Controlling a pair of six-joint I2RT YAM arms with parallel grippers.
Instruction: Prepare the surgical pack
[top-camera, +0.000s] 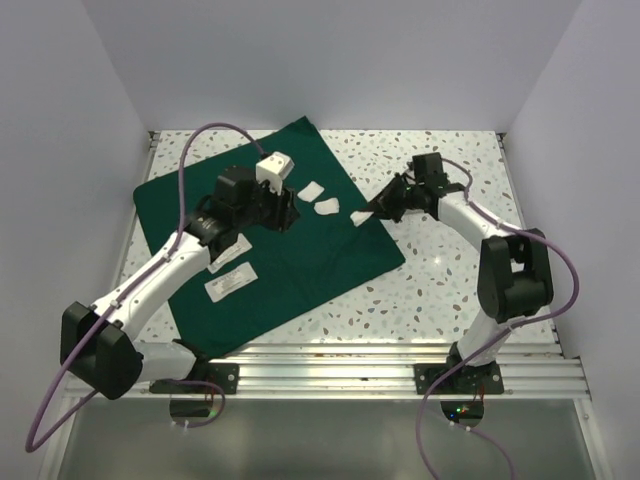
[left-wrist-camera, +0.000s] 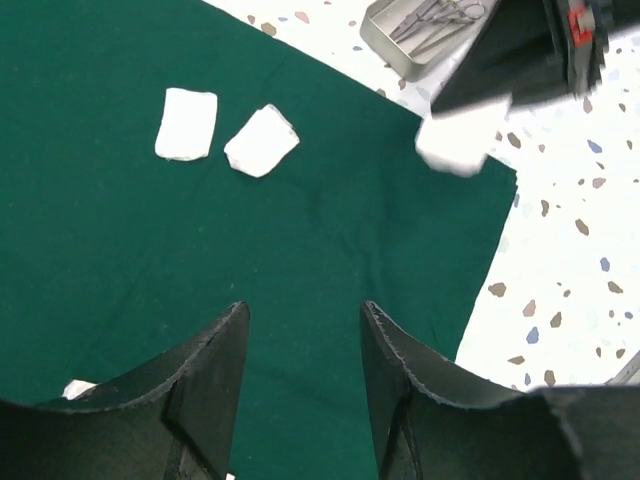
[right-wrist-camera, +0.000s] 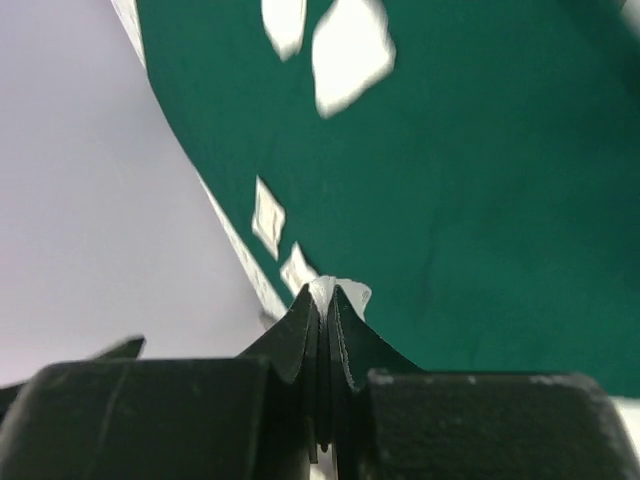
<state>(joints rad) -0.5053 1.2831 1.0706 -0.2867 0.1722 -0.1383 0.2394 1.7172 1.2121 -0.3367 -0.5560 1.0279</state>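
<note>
The left tool (left-wrist-camera: 303, 312) sits closest to the lens in its own wrist view. Its two black fingers stand apart with nothing between them, released, hanging over the middle of the green drape (top-camera: 300, 270). The drape lies flat on the desk (top-camera: 450, 290), turned like a diamond.

Two gauze pads (top-camera: 320, 198) rest side by side on the cloth, toward 1 o'clock from its centre. The white packets (top-camera: 232, 284) lie at about 7 o'clock, just beside the left arm. At the cloth's 3 o'clock corner the right tool (right-wrist-camera: 325, 295) is clenched tight on a third gauze pad (left-wrist-camera: 455, 145), held by one edge just above the drape's border.

The steel tray (left-wrist-camera: 395, 45) with its instruments (left-wrist-camera: 435, 15) stands off the cloth on the bare desk, at 1 o'clock in the left wrist view.

This looks like the loading step, with gauze going onto the drape one piece at a time. The next move probably calls for carrying this pad inward toward the other two, lowering it flat and letting go. The tray looks likely to follow before any folding.
</note>
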